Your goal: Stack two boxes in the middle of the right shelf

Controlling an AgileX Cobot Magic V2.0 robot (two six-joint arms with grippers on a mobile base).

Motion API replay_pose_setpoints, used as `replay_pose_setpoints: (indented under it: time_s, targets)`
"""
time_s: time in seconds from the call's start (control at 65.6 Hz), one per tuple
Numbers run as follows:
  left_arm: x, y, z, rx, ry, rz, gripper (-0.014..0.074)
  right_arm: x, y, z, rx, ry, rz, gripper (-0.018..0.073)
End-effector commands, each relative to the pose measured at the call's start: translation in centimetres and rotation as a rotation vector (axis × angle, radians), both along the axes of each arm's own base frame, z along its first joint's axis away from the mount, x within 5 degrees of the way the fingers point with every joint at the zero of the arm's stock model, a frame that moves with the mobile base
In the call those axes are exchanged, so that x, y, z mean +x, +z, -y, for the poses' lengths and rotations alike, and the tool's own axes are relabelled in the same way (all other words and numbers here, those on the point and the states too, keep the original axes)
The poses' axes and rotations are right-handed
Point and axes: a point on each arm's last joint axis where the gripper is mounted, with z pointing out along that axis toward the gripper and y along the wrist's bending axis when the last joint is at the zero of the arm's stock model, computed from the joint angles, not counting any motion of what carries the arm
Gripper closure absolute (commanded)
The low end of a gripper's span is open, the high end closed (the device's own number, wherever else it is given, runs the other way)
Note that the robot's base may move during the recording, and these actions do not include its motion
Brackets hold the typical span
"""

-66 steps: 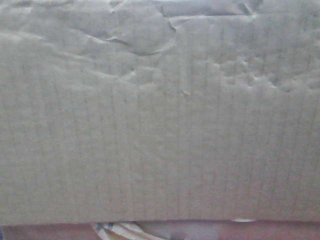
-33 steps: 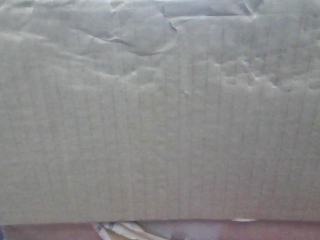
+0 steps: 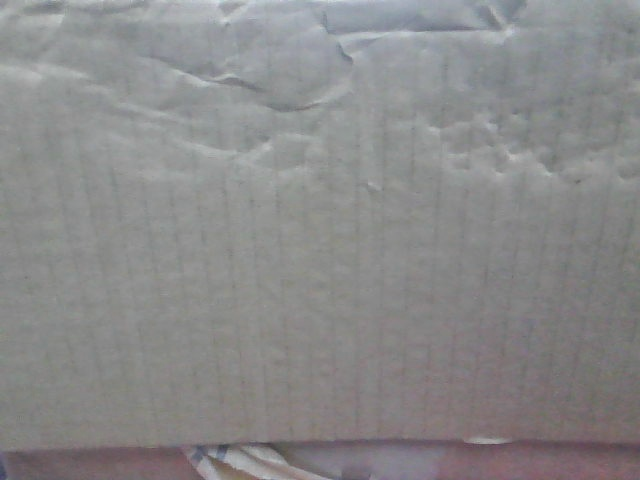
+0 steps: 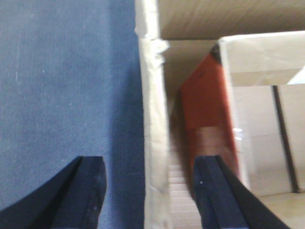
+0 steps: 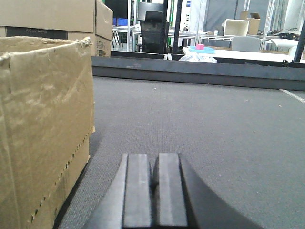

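- The left gripper (image 4: 150, 164) is open. Its 2 dark fingers (image 4: 88, 191) are spread wide, with a gap on each side of what lies between them.
- Between those fingers runs the pale top edge of 1 wall of the box (image 4: 153, 119). The edge runs straight away from the gripper. 1 finger hangs outside the wall, over the blue-grey surface (image 4: 66, 86), and the other hangs inside the carton. Closing would likely pinch this wall.
- Just beyond the inner finger, an orange-red panel (image 4: 209, 105) stands inside the box. What it is cannot be told.
- The right gripper (image 5: 153, 160) is closed on nothing, fingers pressed together, low over the surface. The box stands to its left, near but apart, so the left arm is the nearer.
- From the front, the box's dented face fills nearly the whole view and hides both arms.
- The shelf shows nowhere. Stacked cartons (image 5: 57, 19) stand toward the surface's far left corner, and whether 1 of them is the other box cannot be told.
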Motion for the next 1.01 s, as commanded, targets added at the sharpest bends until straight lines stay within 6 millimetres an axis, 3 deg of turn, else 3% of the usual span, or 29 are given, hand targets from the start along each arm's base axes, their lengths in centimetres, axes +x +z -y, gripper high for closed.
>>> replay_pose_setpoints:
  time_s: [0.0, 0.229, 0.991]
  targets:
    - [0.5, -0.6, 0.2, 0.002, 0.000, -0.017, 0.0277, 0.0, 0.2, 0.0, -0.008, -0.003, 0.024, 0.0721]
    - [1.8, -2.6, 0.9, 0.031, -0.015, -0.082, 0.0277, 0.0, 0.2, 0.0, -0.008, -0.003, 0.024, 0.0721]
    - [2.2, -2.7, 0.0, -0.004, -0.016, -0.113, 0.0277, -0.1, 0.7, 0.0, -0.028, -0.006, 0.077, 0.0721]
